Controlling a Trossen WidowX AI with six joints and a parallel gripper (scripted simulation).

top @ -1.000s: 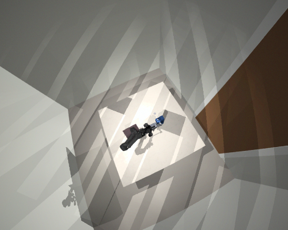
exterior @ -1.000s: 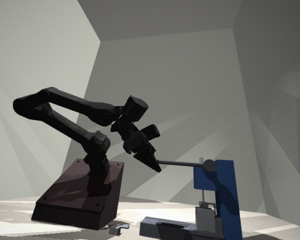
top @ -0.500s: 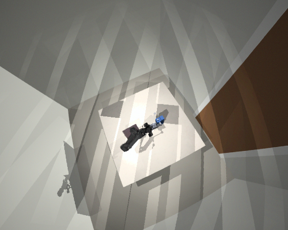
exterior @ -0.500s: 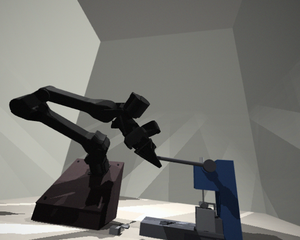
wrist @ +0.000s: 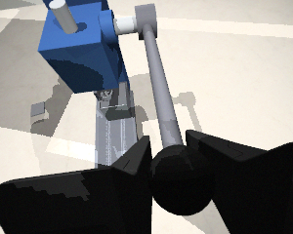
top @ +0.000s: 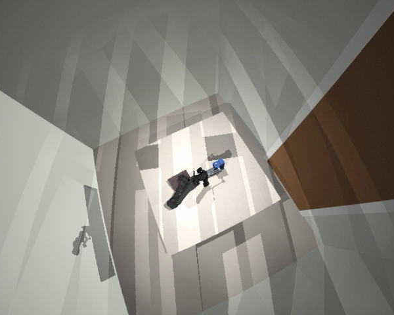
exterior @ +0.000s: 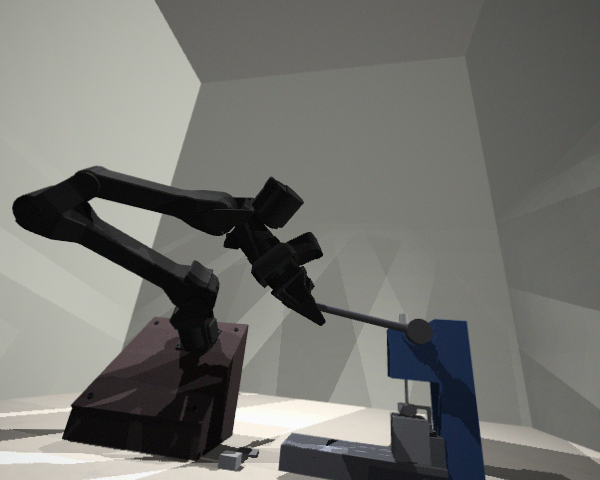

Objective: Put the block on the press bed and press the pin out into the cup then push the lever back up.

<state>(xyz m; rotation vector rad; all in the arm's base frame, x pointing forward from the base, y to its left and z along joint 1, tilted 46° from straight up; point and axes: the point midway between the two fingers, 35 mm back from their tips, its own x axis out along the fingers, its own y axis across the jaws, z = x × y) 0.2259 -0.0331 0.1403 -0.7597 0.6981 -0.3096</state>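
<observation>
Worktop: pale and flat (top: 231, 210) (exterior: 290, 418) (wrist: 234, 63), and look at those bands of light and shadow running across it!
Room: plain grey walls (top: 31, 152) (exterior: 331, 155) all around, with one big brown surface (top: 353, 135) off to the right in the top view.
Pedestal: one dark maroon wedge (top: 175, 180) (exterior: 135, 382), carrying one black arm (top: 183, 193) (exterior: 135, 193).
Press: one blue frame (top: 218, 164) (exterior: 458, 382) (wrist: 70, 29), upright at the far end of one grey bed (exterior: 336, 457) (wrist: 116, 146).
Lever: one grey rod (exterior: 362, 316) (wrist: 158, 88), rising at a slant from its hub towards the arm.
End effector: one (top: 209, 172) (exterior: 320, 315) (wrist: 167, 138), closed around the black ball knob (wrist: 183, 180), a finger on either side!
Block: one, grey (exterior: 409, 439) (wrist: 118, 113), right there on the bed below the thin punch rod (exterior: 405, 391); pin alignment, can't tell from here.
Loose piece: one small grey part (exterior: 230, 459) (wrist: 37, 108) on the worktop, between pedestal and bed in the exterior view, apart from both.
In the way: blue head overhanging the block, hiding part of it from the wrist view.
</observation>
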